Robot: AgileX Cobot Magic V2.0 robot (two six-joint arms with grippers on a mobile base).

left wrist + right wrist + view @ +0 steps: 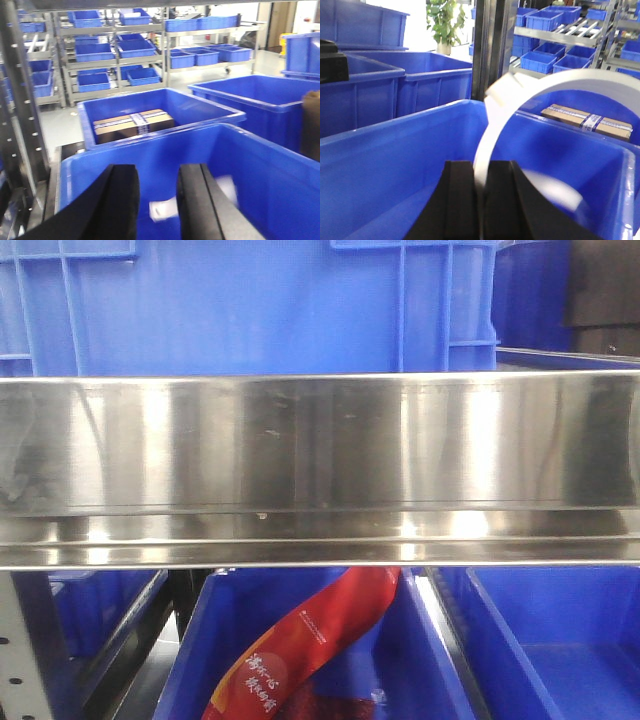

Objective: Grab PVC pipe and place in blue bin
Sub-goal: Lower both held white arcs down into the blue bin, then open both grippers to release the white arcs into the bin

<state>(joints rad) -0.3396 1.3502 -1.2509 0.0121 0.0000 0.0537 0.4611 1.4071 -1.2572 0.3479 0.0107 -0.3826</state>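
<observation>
Black fingers [457, 200] of the right claw [482, 175] fill the bottom of the right wrist view. They are pressed together on a PVC pipe [487, 135], a white curved piece. From the pinch the pipe rises straight above the claw, then arcs over to the claw's right. Directly beneath and ahead of this claw lies the open blue bin [395, 165], so the pipe hangs over its inside. A blurred white shape [555, 192] sits low in the bin, right of the fingers; what it is cannot be told. Beyond the bin's far rim, ahead and to the right, a taped cardboard box [585, 120] lies in another blue container.

The left claw [157, 200] is spread, with nothing between its two dark fingers. It hangs over a blue tub [270, 170] of the same kind. A white scrap [162, 210] shows below the gap, on the tub floor. Ahead of that claw, a second tub holds a cardboard carton [132, 125].

In the front view, a steel shelf rail [320, 455] spans the frame, with a red printed band [310, 640] below it.
</observation>
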